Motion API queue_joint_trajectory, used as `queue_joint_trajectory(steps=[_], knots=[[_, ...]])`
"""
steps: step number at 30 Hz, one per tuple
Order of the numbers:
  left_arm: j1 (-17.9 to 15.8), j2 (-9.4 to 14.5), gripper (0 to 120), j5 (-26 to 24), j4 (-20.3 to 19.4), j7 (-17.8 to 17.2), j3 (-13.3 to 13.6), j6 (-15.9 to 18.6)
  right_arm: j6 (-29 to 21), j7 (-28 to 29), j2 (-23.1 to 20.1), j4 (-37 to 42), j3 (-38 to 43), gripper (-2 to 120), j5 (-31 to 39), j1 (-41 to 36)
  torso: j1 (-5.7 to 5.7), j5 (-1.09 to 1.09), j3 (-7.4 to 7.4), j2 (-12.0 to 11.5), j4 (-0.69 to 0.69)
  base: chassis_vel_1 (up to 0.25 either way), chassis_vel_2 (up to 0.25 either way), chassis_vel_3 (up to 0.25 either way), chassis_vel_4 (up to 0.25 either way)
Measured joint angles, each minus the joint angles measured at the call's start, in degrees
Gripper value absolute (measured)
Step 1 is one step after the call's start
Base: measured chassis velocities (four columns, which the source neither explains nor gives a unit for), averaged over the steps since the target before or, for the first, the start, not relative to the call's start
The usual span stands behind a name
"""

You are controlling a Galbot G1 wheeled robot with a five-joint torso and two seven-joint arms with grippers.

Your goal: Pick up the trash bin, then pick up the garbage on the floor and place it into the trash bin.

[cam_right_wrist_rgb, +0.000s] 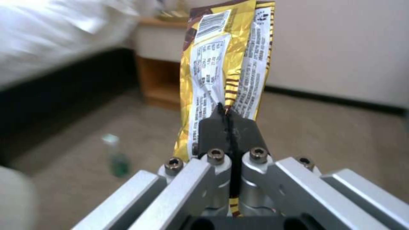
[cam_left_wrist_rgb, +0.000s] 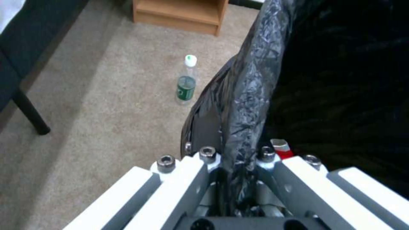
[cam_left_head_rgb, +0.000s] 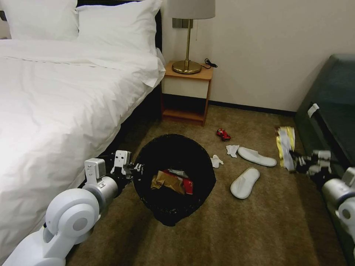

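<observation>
Left claw (cam_left_head_rgb: 137,168) pinches the rim of the bin (cam_left_head_rgb: 173,177) – bin held beside the bed (cam_left_head_rgb: 55,103), tilted, mouth toward the camera. Inside the bin: brown bag (cam_left_head_rgb: 168,181), red packet (cam_left_head_rgb: 187,186). Left wrist view: fingers (cam_left_wrist_rgb: 207,153) pressed together on the black liner at the rim; bottle (cam_left_wrist_rgb: 186,83) standing on the carpet (cam_left_wrist_rgb: 85,95) just beside the bin. Right claw (cam_left_head_rgb: 296,161) well to the right of the bin, near the sofa (cam_left_head_rgb: 329,107), clamped on a yellow wrapper (cam_right_wrist_rgb: 221,64) – wrapper sticks upright from the closed fingers. On the carpet right of the bin: two slippers (cam_left_head_rgb: 244,183), tissues (cam_left_head_rgb: 216,161), crushed red can (cam_left_head_rgb: 223,134) nearer the nightstand (cam_left_head_rgb: 186,92).
</observation>
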Motion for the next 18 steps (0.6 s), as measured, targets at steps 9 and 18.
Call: queue_joint_trajectory(steps=[9,18], knots=[[-0.87,-0.68,1,-0.01,0.85,0.07,0.52,0.00,-3.42,2.44,-0.77,9.72,-10.88,0,5.21,8.10,0.00,0.02,0.00,0.00,0.00,0.000,0.000,0.000,0.000],[-1.81,-1.51,1,-0.15,1.73,0.00,1.65,0.00,-4.87,2.67,0.05,12.74,-21.68,0,5.63,12.61,0.01,0.01,0.01,0.00,0.00,0.000,0.000,0.000,0.000]])
